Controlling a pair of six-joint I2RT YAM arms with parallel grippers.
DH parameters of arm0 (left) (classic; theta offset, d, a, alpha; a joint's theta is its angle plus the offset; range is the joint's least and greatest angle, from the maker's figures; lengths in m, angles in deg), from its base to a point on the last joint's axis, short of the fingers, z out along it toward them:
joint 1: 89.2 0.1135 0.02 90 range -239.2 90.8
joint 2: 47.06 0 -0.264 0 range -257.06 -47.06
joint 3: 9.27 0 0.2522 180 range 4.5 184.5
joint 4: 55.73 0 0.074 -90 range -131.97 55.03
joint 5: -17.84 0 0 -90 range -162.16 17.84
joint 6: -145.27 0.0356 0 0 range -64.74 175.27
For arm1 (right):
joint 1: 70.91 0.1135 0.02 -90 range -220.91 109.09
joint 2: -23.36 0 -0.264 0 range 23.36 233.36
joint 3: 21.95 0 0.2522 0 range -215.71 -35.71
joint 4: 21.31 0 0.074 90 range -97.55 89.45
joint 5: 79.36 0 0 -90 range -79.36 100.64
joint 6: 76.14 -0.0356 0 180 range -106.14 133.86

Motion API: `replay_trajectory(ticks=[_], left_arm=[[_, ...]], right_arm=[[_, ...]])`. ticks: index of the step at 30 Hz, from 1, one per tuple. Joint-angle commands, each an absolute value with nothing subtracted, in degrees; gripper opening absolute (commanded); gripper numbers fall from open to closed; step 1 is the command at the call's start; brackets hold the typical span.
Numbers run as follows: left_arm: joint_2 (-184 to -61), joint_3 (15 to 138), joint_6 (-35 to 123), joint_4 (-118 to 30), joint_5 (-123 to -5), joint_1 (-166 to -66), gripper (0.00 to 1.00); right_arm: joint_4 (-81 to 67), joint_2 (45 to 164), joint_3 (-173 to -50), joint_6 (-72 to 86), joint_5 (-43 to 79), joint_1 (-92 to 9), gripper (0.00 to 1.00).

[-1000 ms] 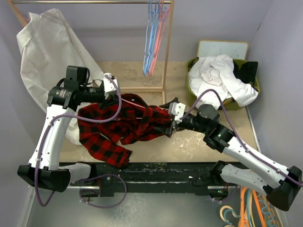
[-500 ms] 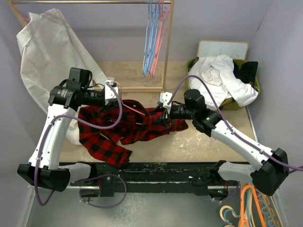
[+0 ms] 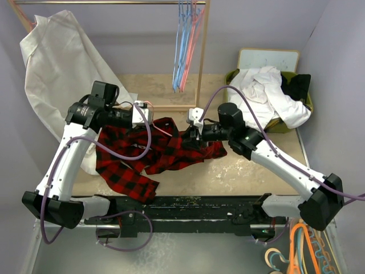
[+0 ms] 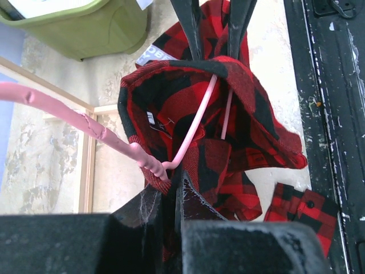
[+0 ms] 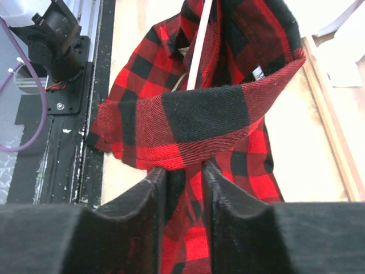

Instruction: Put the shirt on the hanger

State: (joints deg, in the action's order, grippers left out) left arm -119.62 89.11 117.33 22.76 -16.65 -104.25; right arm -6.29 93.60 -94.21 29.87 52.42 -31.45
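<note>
Left jaws grip hanger point(image 4: 191, 127), right jaws closing on shirt point(image 5: 205, 114) (hanger inside collar).

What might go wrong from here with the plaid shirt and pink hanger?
The right jaws are still closing on only a narrow fold of the shirt; if it slips, the collar may drop off the hanger. Much of the shirt lies bunched on the table, so its weight could drag it off when lifted. The left jaws grip the thin hanger near its hook, which might twist.
</note>
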Motion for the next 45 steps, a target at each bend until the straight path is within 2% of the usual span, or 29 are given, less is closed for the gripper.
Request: replay_trajectory(ticks=[1, 9, 10, 12, 17, 18, 21, 22, 23, 30, 36, 38, 40, 42, 45], left_arm=[[-120.0, 90.2, 115.4, 18.7, -12.7, -105.0, 0.00], [-120.9, 90.5, 114.0, 17.7, -12.5, -105.9, 0.00], [-120.9, 90.5, 113.9, 17.5, -12.5, -106.0, 0.00], [-121.1, 90.6, 113.8, 17.4, -12.6, -106.0, 0.00], [-121.5, 90.5, 110.8, 15.0, -13.9, -106.1, 0.00], [-121.5, 90.4, 109.5, 14.3, -14.8, -106.1, 0.10], [-121.4, 90.9, 107.9, 14.8, -18.6, -106.1, 0.62], [-121.2, 91.1, 108.2, 15.7, -19.8, -106.1, 0.89], [-121.0, 91.4, 108.5, 16.8, -21.0, -106.1, 0.99], [-120.1, 94.9, 113.0, 25.2, -23.4, -106.1, 0.99], [-121.0, 94.4, 104.8, 14.0, -44.6, -105.2, 0.99], [-123.3, 95.8, 106.8, 18.6, -46.1, -105.0, 0.99], [-125.3, 97.5, 112.9, 28.0, -42.7, -105.1, 0.99], [-125.9, 96.8, 118.8, 37.1, -38.6, -105.4, 0.99], [-126.1, 94.4, 120.5, 43.3, -38.5, -106.7, 0.99]], right_arm=[[-4.9, 95.3, -97.2, 29.5, 53.5, -31.5, 0.29], [-6.0, 95.4, -95.9, 28.8, 54.4, -31.5, 0.23], [-6.0, 95.6, -95.7, 28.8, 54.6, -31.5, 0.17], [-6.2, 95.8, -95.4, 28.3, 55.2, -31.5, 0.00], [-12.2, 92.6, -90.1, 23.7, 50.8, -31.5, 0.00], [-14.7, 91.7, -88.4, 20.9, 48.2, -31.5, 0.00], [-20.3, 87.2, -84.3, 12.7, 39.2, -31.5, 0.00], [-21.7, 85.9, -83.0, 11.0, 37.8, -31.4, 0.00], [-23.0, 84.8, -81.6, 9.0, 37.0, -31.4, 0.00], [-24.5, 82.8, -79.1, 5.1, 37.0, -30.7, 0.00], [-22.9, 84.4, -80.1, 5.5, 38.4, -30.5, 0.00], [-23.1, 83.9, -79.6, 4.7, 35.4, -30.6, 0.00], [-24.0, 82.6, -78.6, 3.2, 31.6, -30.6, 0.00], [-25.7, 81.0, -76.7, 1.0, 30.1, -30.5, 0.00], [-31.8, 79.9, -74.9, -1.1, 28.5, -30.6, 0.00]])
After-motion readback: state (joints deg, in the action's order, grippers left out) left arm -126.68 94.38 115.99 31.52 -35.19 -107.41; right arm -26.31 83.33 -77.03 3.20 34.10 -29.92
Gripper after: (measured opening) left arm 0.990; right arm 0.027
